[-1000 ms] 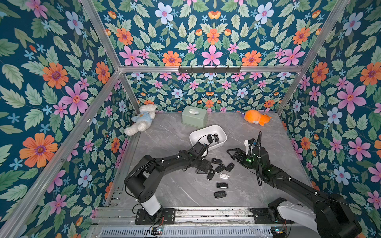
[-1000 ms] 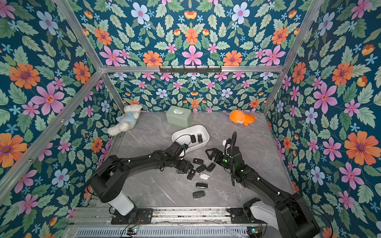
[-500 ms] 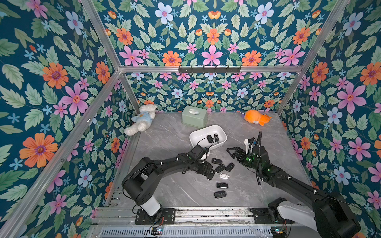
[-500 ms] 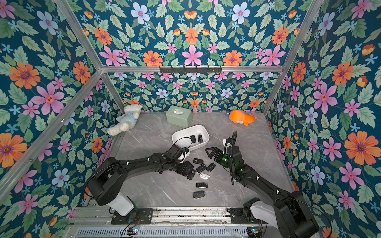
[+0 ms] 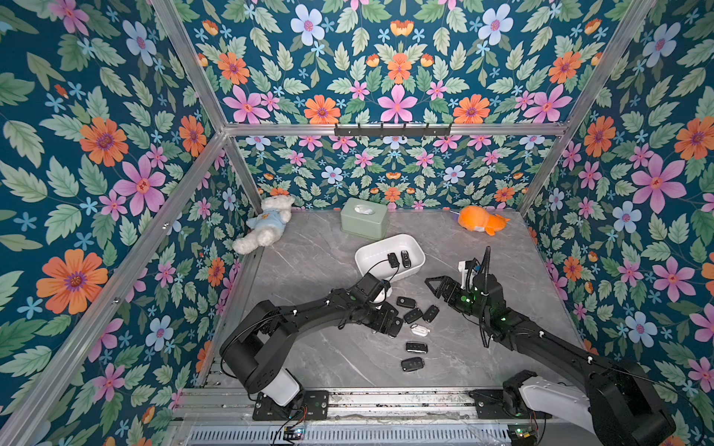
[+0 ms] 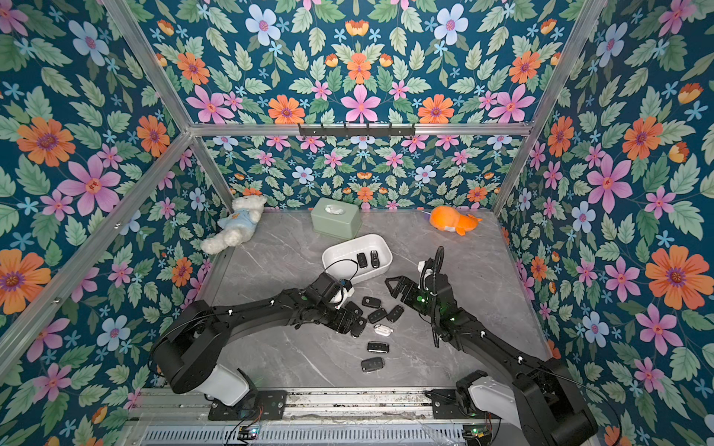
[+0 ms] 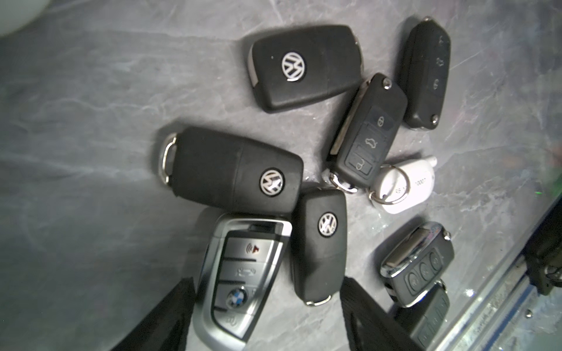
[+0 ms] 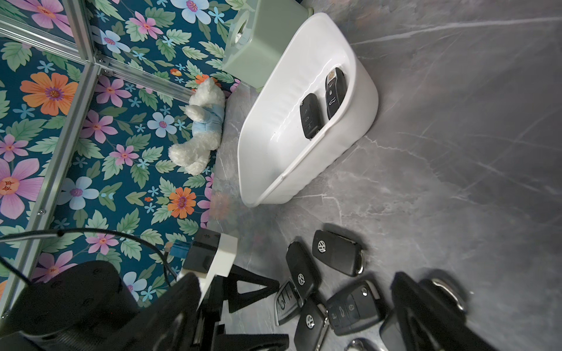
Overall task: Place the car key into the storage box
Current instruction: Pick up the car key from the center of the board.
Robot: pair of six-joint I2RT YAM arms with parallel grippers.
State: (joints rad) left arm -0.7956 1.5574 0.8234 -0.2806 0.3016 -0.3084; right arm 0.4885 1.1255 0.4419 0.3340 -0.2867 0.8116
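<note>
Wide grey marble tabletop (image 5: 309, 270), and toward the back of it sits the storage box (image 5: 380, 251): white, shallow, rounded corners, no lid. A black flip key (image 8: 310, 115) and a chrome-tipped black fob (image 8: 334, 91) lie side by side in it, toward the right arm's end. Just behind the box is the sage-green tissue box (image 5: 364, 222). There's a white teddy in a blue shirt (image 5: 266, 228) in the back corner on the left arm's side, and an orange plush (image 5: 481, 224) at the back on the right arm's side.

Now the arms. The right gripper (image 5: 436, 287) hovers near the key pile, fingers spread wide, nothing between them. The left gripper (image 7: 267, 291) is low over that pile, in front of the box, fingers apart and flanking two keys at once: the silver BMW fob (image 7: 240, 273), with grey buttons and a roundel badge, and a black VW key (image 7: 322, 243) right beside it. Touching them? Cannot tell. A chrome-looped VW key (image 7: 234, 173) overlaps the BMW fob's far end, and a small white tag (image 7: 407, 185) lies just beside the cluster.
</note>
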